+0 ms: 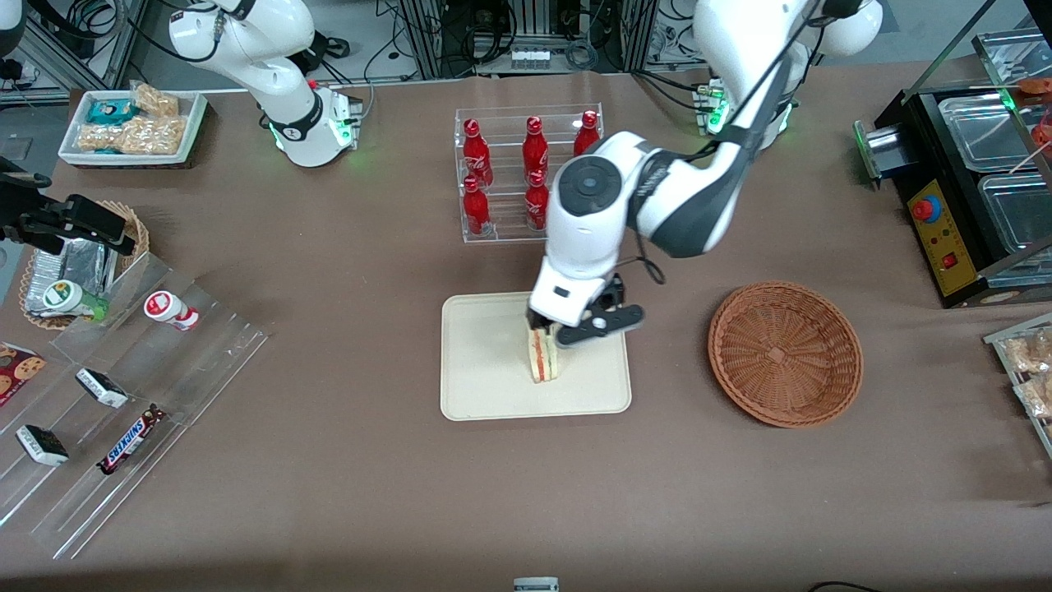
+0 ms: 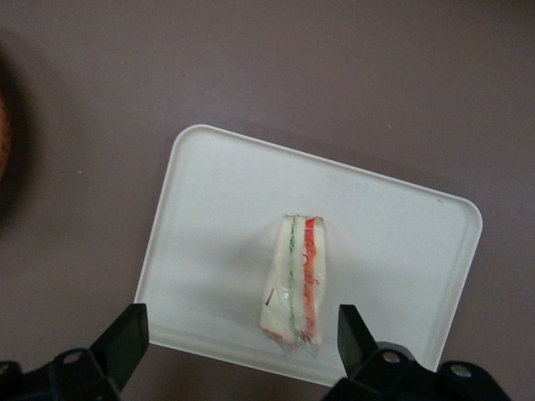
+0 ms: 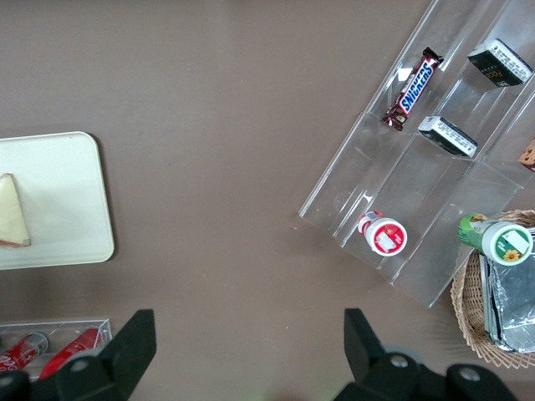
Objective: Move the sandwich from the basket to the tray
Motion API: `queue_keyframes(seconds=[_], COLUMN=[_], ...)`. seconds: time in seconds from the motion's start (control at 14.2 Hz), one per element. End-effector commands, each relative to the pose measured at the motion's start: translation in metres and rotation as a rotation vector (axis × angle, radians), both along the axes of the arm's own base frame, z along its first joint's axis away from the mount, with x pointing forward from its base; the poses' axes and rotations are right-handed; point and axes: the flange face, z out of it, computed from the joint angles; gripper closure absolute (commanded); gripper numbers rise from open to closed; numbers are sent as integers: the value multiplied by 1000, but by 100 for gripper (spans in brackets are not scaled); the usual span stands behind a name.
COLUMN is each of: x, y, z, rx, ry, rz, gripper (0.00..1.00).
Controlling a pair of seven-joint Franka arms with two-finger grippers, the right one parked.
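Now sandwich on tray, end effector wide above.

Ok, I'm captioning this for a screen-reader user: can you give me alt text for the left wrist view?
A triangular sandwich with red and green filling stripes stands on its edge on a cream tray on a brown table. The open tool hovers above, one finger on each side of the sandwich, neither touching it.

Sandwich on tray, tool above it, basket beside.
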Motion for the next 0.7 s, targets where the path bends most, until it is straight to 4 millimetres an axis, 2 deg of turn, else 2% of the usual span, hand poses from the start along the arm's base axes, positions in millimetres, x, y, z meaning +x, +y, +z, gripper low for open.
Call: queue_keyframes(seconds=[0.0, 0.07, 0.42, 0.63], x=[8, 11, 16, 13], y=[44, 64, 191, 250], z=[-8, -6, 11, 25], rx=[26, 32, 52, 58], ry=[29, 37, 82, 102], rz=[53, 43, -76, -124], gripper=[0, 0, 0, 0])
